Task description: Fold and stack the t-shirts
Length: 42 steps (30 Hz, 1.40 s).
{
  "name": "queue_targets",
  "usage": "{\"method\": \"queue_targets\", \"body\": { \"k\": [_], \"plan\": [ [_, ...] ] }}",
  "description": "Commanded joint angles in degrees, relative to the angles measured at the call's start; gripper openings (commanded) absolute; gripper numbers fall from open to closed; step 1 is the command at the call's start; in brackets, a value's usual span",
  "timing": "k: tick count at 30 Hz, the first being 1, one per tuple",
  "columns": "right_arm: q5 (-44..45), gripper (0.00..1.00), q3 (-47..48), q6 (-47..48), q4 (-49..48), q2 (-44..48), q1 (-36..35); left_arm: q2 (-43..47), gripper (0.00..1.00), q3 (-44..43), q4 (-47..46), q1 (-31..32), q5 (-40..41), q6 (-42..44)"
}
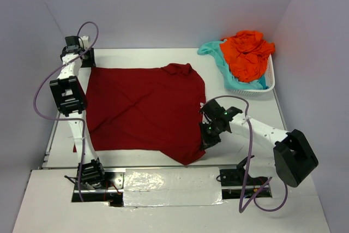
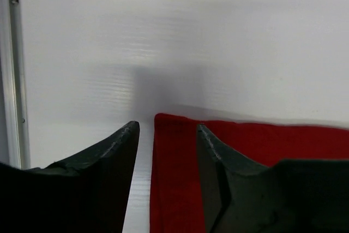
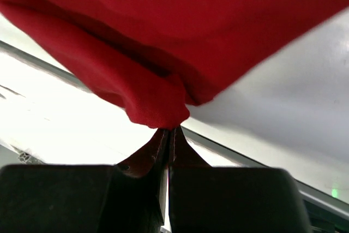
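Dark red t-shirt (image 1: 139,110) lies spread flat across the counter's middle. Right gripper (image 1: 210,129) is clamped on its near-right edge, with the cloth stretching away leftward. Left gripper (image 1: 86,58) hangs parted at its far-left corner.

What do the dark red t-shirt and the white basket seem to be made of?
The dark red t-shirt looks like soft, matte cloth: it creases and bunches where the right gripper pinches it. The white basket looks like stiff plastic, perhaps mesh: its wall holds its shape around the orange t-shirt.
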<state>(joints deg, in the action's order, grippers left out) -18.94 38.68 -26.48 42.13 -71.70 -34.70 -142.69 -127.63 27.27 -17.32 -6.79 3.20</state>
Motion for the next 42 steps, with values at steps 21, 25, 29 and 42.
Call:
{"method": "queue_targets", "body": {
  "k": [21,25,29,42],
  "plan": [
    [-6.2,0.00,8.3,8.2,-3.9,-2.1,4.7,68.4,0.61,75.9,30.0,-8.7,11.6,72.5],
    [-5.9,0.00,7.6,9.3,-3.5,-2.8,4.7,71.1,0.64,82.1,26.4,-8.8,10.1,70.2],
    [-5.3,0.00,7.1,9.4,-3.8,-2.3,4.7,71.4,0.64,82.5,25.8,-8.9,8.3,68.3],
    [-4.9,0.00,5.3,7.6,-4.7,0.2,6.6,71.8,0.63,92.4,24.6,-8.7,12.6,69.7]
  ]
}}
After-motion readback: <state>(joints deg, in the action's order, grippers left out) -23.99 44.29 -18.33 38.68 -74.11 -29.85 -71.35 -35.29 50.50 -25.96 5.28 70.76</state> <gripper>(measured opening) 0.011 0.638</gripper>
